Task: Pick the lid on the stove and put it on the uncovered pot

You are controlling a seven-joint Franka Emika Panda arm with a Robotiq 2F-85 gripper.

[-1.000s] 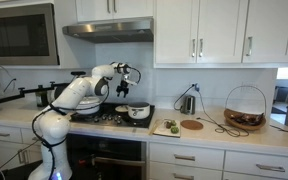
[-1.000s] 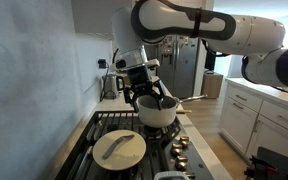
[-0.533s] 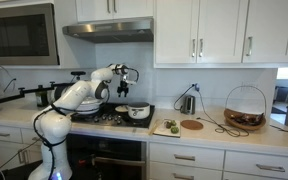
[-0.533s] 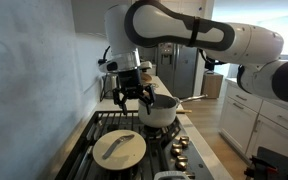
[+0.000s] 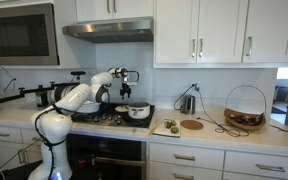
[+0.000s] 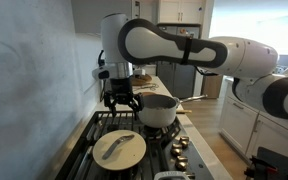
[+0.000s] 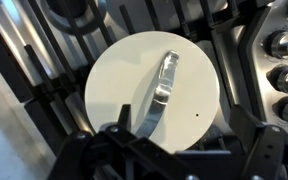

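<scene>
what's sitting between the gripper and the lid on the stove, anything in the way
Nothing visible. In an exterior view the open gripper hangs above the lid with only air between them, and the wrist view shows the lid's handle uncovered. The uncovered pot stands off to the side, out of that path.

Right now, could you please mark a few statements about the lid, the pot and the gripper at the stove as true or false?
1. The lid lies flat on the grates of the stove. True.
2. The gripper is gripping the lid. False: it hangs above the lid, open and empty.
3. The small white pot has no lid on it. True.
4. The lid's handle is a black knob. False: the wrist view shows a shiny metal strap handle across its middle.
5. The lid leans against the pot. False: it lies apart from the pot, on a nearer burner.
</scene>
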